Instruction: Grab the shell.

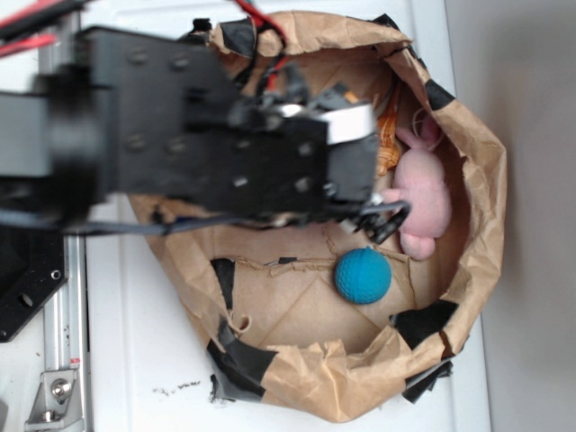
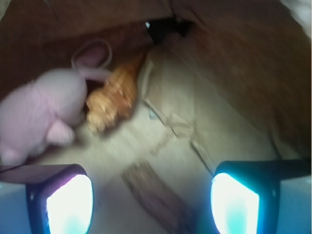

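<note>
Inside the crumpled brown paper bag point(image 1: 468, 180), the shell point(image 2: 113, 95) lies at about eleven o'clock in the wrist view, knobbly wide end toward the camera and pointed tip running up and away. Its left side touches the pink plush bunny point(image 2: 41, 112). The end effector point(image 2: 151, 195) hangs above the bag floor with its two fingers spread wide and nothing between them; the shell sits well ahead of them and left of centre.

To do the reach well, I judge the end effector should shift toward eleven o'clock until the shell's thick body is centred between the fingers, then descend and close across that body, not the thin tip. The left finger needs to slip between shell and bunny, or the plush may be caught too. A flat brown wood piece point(image 2: 156, 195) lies near six o'clock, and a blue ball point(image 1: 363, 275) sits apart; both look clear of the path.
</note>
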